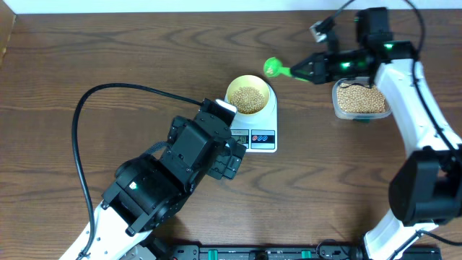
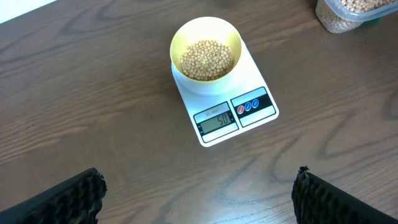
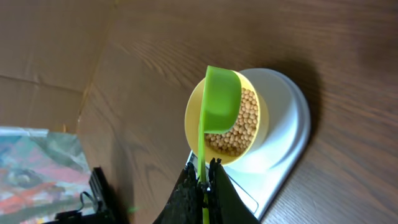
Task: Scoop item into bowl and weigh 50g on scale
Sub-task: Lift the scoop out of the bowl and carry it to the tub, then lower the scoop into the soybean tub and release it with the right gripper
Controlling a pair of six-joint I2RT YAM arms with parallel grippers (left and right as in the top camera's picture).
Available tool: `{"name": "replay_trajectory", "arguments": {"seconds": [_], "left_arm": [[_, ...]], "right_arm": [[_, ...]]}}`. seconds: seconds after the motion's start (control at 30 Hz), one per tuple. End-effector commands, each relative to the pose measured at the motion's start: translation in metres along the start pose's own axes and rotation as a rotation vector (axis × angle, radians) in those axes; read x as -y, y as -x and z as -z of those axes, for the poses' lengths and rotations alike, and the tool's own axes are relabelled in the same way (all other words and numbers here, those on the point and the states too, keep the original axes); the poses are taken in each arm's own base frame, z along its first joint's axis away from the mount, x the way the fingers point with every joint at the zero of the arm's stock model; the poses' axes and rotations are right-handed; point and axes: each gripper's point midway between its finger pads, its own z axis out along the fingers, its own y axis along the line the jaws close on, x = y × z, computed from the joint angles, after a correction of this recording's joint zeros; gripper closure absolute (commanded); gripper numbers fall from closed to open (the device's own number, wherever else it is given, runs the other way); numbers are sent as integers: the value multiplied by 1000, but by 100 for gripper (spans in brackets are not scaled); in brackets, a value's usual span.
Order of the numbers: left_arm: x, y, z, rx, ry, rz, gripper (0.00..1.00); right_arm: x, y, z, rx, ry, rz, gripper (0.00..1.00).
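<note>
The pale yellow bowl (image 2: 206, 55) stands on the white scale (image 2: 258, 112) and holds a heap of tan beans (image 2: 207, 60). The scale's display (image 2: 216, 121) is lit. My right gripper (image 3: 204, 177) is shut on the handle of a green scoop (image 3: 221, 102). The scoop hangs tipped on its side above the bowl (image 3: 255, 140); overhead, the scoop (image 1: 273, 68) lies just past the bowl's far-right rim (image 1: 249, 97). My left gripper (image 2: 199, 199) is open above bare table, short of the scale, with nothing between its fingers.
A clear plastic tub (image 1: 359, 100) full of the same beans sits right of the scale (image 1: 263, 139), under the right arm. The left arm's black body (image 1: 191, 155) hangs over the table close to the scale's near-left corner. A black cable (image 1: 108, 90) loops at the left.
</note>
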Motion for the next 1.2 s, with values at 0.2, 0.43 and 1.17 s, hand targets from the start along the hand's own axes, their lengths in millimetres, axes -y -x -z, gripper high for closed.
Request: {"name": "replay_trajectory", "arguments": {"seconds": [0.2, 0.43, 1.17], "left_arm": [[-3, 1, 1, 3, 11, 5, 2], [-3, 1, 1, 3, 11, 5, 2], [-3, 1, 1, 3, 11, 5, 2]], "right_arm": [[21, -3, 62, 83, 29, -60, 99], [53, -7, 95, 129, -44, -133, 99], [148, -86, 152, -97, -630, -383, 99]]}}
